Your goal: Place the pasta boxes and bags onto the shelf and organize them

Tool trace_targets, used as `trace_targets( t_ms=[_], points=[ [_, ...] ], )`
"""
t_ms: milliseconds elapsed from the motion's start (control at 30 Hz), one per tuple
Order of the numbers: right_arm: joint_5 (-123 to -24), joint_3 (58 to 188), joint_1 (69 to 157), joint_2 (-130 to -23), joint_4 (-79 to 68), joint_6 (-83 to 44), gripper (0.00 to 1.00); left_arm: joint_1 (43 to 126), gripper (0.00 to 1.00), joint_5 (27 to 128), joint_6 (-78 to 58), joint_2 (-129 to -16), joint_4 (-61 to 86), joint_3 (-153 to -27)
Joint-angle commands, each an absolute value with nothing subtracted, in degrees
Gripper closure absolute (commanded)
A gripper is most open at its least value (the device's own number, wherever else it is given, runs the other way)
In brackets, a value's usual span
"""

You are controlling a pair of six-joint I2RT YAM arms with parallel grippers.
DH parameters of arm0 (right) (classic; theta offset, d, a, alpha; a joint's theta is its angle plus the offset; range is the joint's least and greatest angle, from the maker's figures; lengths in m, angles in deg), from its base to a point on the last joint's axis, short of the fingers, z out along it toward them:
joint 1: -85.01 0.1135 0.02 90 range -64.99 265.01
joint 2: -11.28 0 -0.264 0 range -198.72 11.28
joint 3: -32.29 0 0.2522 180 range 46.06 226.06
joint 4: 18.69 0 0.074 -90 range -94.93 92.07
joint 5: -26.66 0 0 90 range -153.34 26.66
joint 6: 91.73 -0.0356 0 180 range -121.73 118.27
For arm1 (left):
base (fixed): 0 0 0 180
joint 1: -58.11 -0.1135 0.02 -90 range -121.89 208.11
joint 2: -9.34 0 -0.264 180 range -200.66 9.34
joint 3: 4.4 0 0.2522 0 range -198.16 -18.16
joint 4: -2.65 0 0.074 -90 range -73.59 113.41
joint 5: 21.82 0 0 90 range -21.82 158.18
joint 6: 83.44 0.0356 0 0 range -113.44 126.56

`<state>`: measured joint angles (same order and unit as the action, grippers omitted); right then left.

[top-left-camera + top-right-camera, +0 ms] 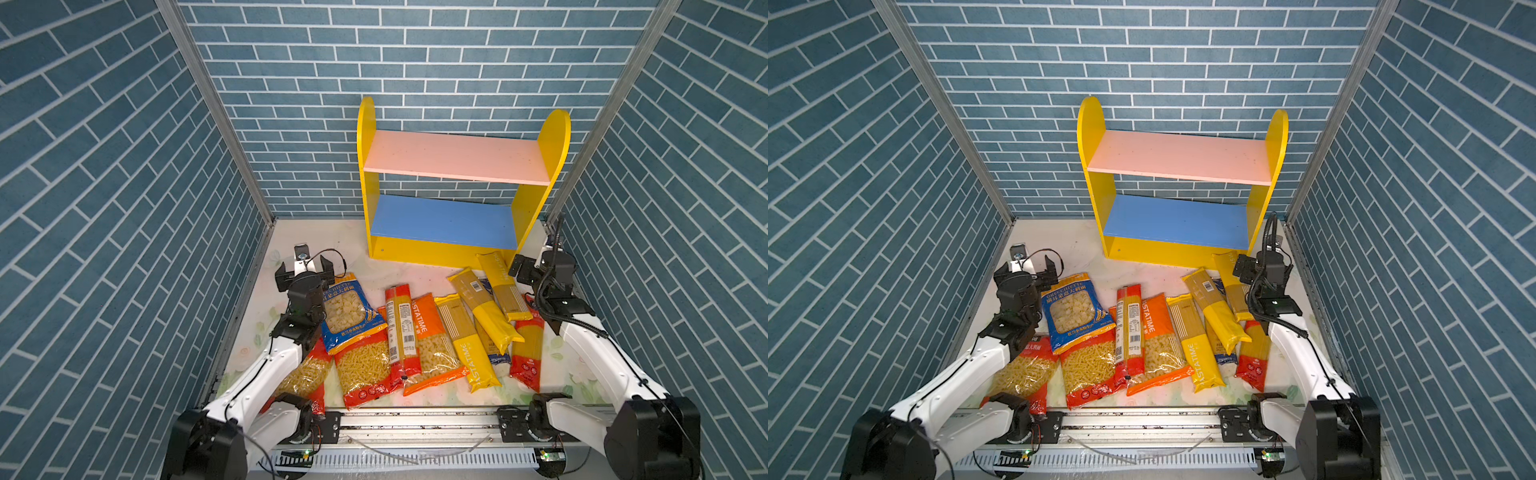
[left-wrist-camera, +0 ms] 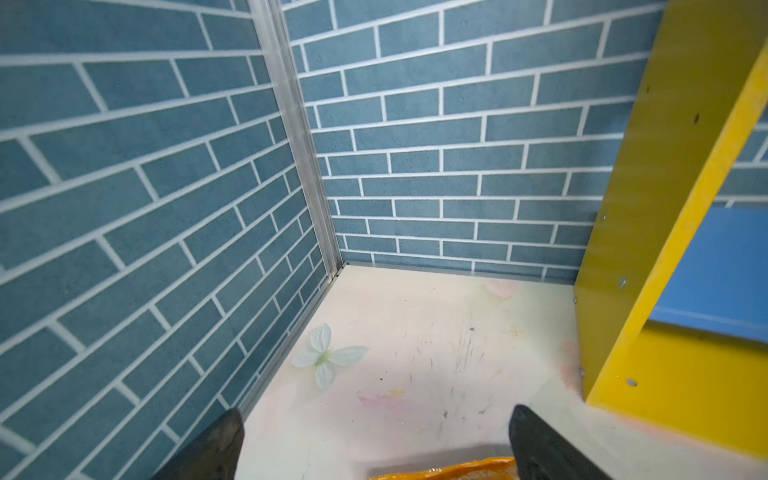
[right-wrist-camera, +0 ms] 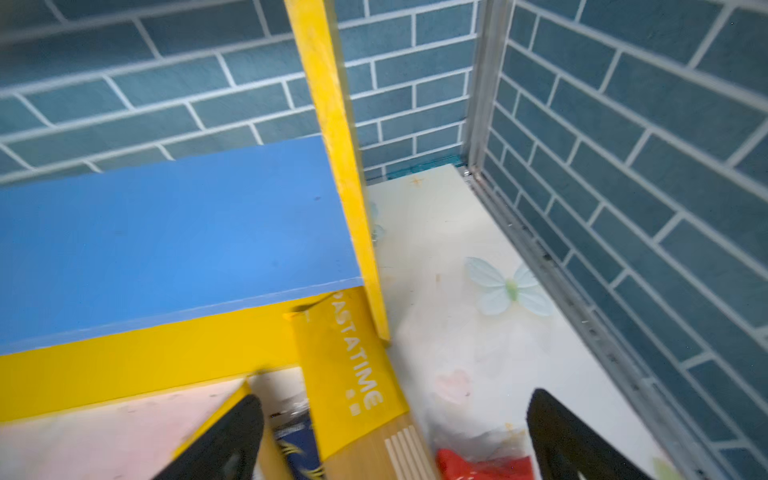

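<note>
Packets (image 1: 415, 332) of pasta all lie on the desk (image 1: 374, 266) in front of the shelf (image 1: 453, 160), whose two boards are bare, so the task looks to be at its first pick. Both pincers stand apart and hold nothing. The left pincer (image 1: 304, 272) hangs in front and to the left of the shelf, beside a blue bag (image 1: 349, 309). The right pincer (image 3: 395, 411) hangs at the shelf's right panel, over a yellow PASTATIME pack (image 3: 353, 365) whose end touches the base strip (image 3: 124, 365). The next move likely calls for lowering the right pincer astride that narrow pack, closing across its width, then lifting it clear of overlapping neighbours onto the blue board (image 1: 440, 222).
</note>
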<state>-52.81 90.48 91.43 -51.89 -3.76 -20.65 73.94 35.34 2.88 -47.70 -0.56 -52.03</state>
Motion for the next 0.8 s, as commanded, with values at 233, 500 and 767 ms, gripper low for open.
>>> trace_targets(
  t_ms=[233,500,767],
  points=[
    [-76.87,85.08,93.26,-49.04,9.68,-44.05,0.26,65.05,0.09,58.53,-20.30,-38.00,31.90,-61.80],
    [-69.44,85.64,106.54,-50.61,15.73,-47.37,0.30,73.80,0.22,63.31,-22.41,-47.47,41.35,-68.15],
    [-64.40,91.96,122.98,-61.05,13.77,-51.80,0.40,93.02,0.23,58.01,-24.72,-55.79,38.70,-67.68]
  ],
)
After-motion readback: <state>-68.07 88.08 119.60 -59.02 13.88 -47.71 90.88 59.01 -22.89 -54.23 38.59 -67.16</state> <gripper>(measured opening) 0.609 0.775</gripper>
